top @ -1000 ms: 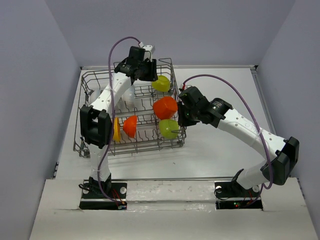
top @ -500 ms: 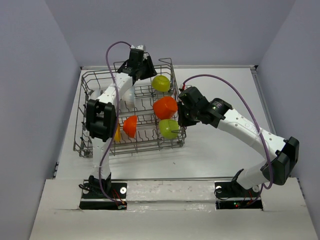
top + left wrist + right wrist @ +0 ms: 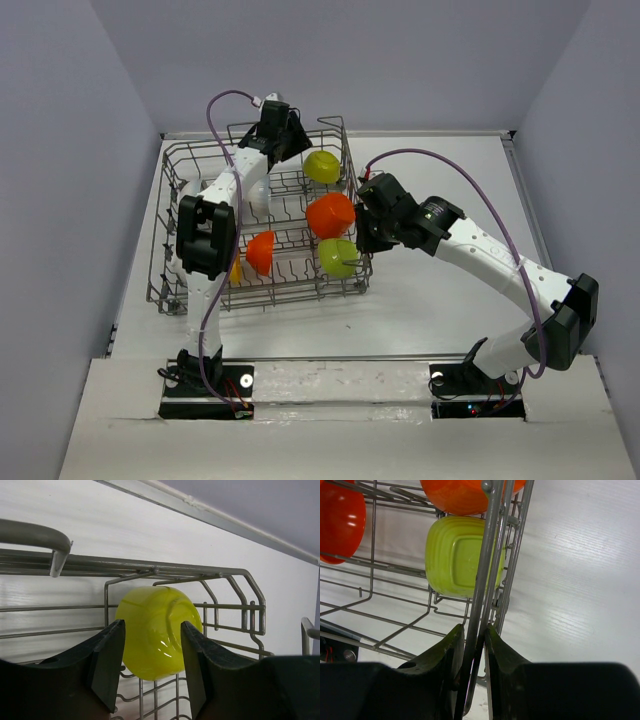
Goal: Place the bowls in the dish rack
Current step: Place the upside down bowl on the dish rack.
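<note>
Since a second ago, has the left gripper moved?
Yes. The left gripper has come down and turned near the far rim of the dish rack.

1. A white table (image 3: pixel 440 290) fills the floor of the enclosure, and the wrist views show a faint wood grain running across its top.
2. A thin pale strip (image 3: pixel 430 132) runs the length of the table's far edge, just where the top meets the back wall (image 3: pixel 380 60).
3. Plain lavender-grey panels close in on three sides. The left wall (image 3: pixel 70 200) and the right wall (image 3: pixel 595 150) slant outward toward the camera from the back wall.
4. A pale board (image 3: pixel 340 440) spans the near edge of the scene. A thin, irregular line (image 3: pixel 330 417) crosses it from side to side, possibly a seam or a crack.
</note>
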You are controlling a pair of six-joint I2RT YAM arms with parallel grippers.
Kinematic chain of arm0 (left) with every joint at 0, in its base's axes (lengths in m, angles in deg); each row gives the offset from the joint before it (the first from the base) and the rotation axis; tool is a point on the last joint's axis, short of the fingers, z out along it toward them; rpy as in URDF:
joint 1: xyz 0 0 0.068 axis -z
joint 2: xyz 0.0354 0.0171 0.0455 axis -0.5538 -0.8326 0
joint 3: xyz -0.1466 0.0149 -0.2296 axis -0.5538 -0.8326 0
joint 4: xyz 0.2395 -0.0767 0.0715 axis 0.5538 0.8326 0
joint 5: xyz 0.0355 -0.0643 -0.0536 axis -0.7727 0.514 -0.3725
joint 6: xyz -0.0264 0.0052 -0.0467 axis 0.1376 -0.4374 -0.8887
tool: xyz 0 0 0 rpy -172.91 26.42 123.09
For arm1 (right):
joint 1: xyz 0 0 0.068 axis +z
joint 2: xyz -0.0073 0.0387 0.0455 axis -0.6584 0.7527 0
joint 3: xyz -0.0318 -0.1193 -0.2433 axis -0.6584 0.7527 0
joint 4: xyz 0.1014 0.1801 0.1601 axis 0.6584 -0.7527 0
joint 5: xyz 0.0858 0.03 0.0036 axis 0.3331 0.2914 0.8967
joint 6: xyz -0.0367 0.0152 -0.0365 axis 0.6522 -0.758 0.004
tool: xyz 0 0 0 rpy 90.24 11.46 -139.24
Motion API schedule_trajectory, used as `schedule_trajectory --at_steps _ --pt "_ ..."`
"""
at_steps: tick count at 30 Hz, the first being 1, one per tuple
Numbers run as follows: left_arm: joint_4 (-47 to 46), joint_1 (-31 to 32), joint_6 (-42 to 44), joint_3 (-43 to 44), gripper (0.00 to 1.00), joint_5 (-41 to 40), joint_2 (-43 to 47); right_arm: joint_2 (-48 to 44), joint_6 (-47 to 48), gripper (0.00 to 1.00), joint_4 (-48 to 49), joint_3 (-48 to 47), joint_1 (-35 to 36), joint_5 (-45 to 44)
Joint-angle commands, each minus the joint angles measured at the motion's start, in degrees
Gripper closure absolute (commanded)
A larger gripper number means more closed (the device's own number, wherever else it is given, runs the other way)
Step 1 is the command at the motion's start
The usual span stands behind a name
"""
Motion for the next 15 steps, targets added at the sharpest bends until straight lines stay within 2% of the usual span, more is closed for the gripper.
schedule_trajectory --at_steps 1,5,15 --pt "-2.9 0.5 -2.6 0.1 0.41 -2.8 0.9 -2.0 0.5 0.76 6.0 -1.1 0.7 1.8" --pt "-2.8 0.6 -3.9 -0.1 0.35 -5.7 0.7 -2.1 0.6 0.75 5.9 -1.1 0.7 1.7" --pt "0.5 0.6 -1.7 1.2 0.35 -1.7 -1.6 -2.4 0.6 0.74 5.7 -1.1 0.7 1.2"
